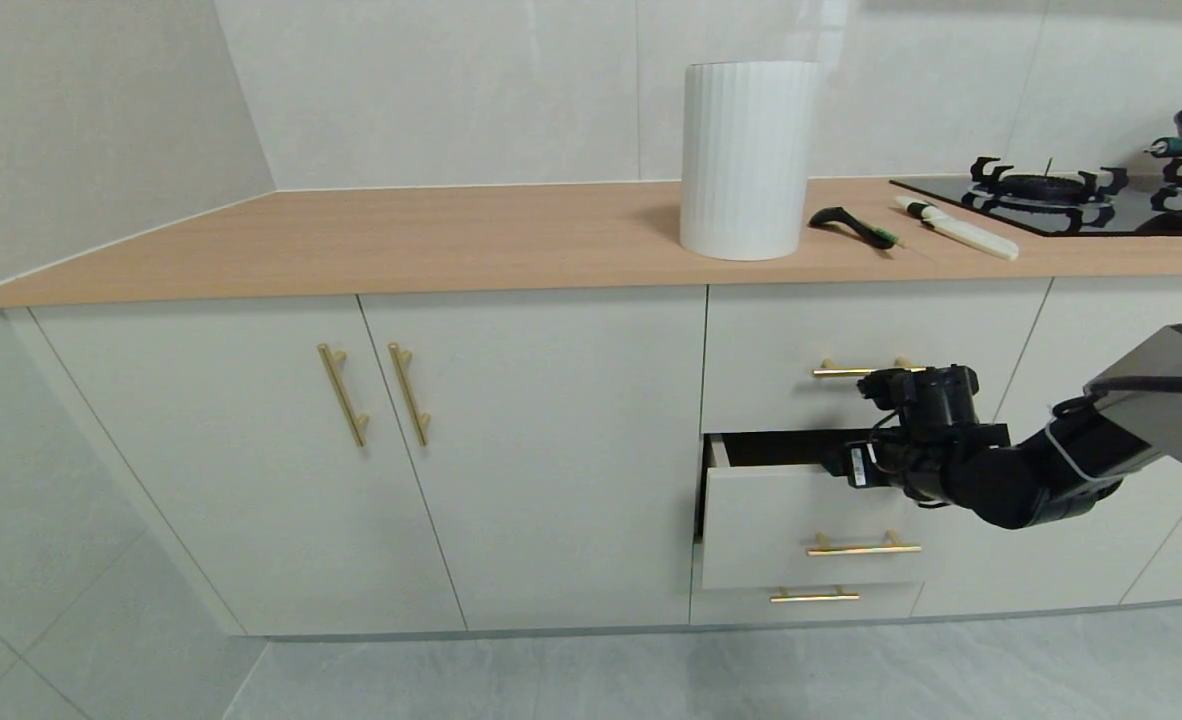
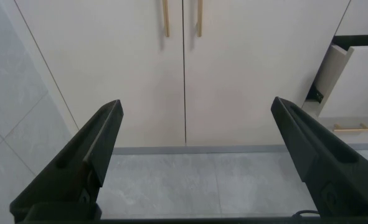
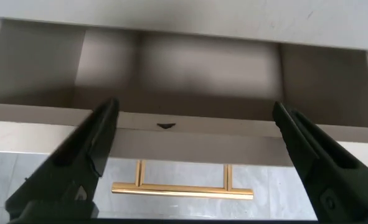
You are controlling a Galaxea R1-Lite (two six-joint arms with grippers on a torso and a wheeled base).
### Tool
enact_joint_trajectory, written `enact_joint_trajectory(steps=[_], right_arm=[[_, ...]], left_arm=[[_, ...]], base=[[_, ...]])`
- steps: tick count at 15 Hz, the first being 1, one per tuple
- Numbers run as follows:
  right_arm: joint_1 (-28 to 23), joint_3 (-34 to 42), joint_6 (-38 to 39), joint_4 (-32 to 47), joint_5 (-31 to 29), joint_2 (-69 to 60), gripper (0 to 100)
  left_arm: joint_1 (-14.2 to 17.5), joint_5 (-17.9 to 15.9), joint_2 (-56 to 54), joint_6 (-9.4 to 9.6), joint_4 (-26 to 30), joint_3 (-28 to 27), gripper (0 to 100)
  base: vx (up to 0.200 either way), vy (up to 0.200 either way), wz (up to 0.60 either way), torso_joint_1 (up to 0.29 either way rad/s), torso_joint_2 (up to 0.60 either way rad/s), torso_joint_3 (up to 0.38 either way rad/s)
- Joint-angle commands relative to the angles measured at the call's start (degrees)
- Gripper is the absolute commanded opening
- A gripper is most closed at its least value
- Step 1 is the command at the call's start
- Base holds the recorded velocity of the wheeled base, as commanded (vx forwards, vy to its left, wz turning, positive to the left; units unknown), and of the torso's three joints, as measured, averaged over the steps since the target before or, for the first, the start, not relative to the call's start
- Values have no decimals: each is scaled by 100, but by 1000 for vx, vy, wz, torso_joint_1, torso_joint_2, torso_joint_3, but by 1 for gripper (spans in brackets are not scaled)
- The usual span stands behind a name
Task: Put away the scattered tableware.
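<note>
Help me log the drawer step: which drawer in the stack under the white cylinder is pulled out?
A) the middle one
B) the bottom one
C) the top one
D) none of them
A: the middle drawer juts out from the cabinet with a dark gap above its front, while the top drawer and the bottom drawer sit flush.

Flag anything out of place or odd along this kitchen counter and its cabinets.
A black-and-green kitchen tool and a cream knife lie loose on the wooden countertop beside the white ribbed canister. Below, one white drawer stands partly open, the right gripper open at its rim.
</note>
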Motion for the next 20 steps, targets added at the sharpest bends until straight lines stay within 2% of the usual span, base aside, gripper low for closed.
enact_joint_trajectory(steps=[1, 5, 11, 16, 20], right_arm=[[3, 17, 2, 27, 3, 40, 100], [21, 246, 2, 36, 3, -65, 100], [21, 975, 37, 19, 12, -504, 100], [30, 2197, 72, -8, 12, -1375, 100], [276, 3340, 187, -8, 29, -2262, 100]], left_arm=[[1, 2, 7, -2, 0, 0, 100], [1, 2, 7, -2, 0, 0, 100], [1, 2, 7, -2, 0, 0, 100], [1, 2, 7, 7, 0, 0, 100], [1, 2, 7, 7, 0, 0, 100]], base=[[0, 0, 0, 0, 0, 0], [0, 0, 0, 0, 0, 0], [0, 0, 0, 0, 0, 0], [0, 0, 0, 0, 0, 0], [0, 0, 0, 0, 0, 0]])
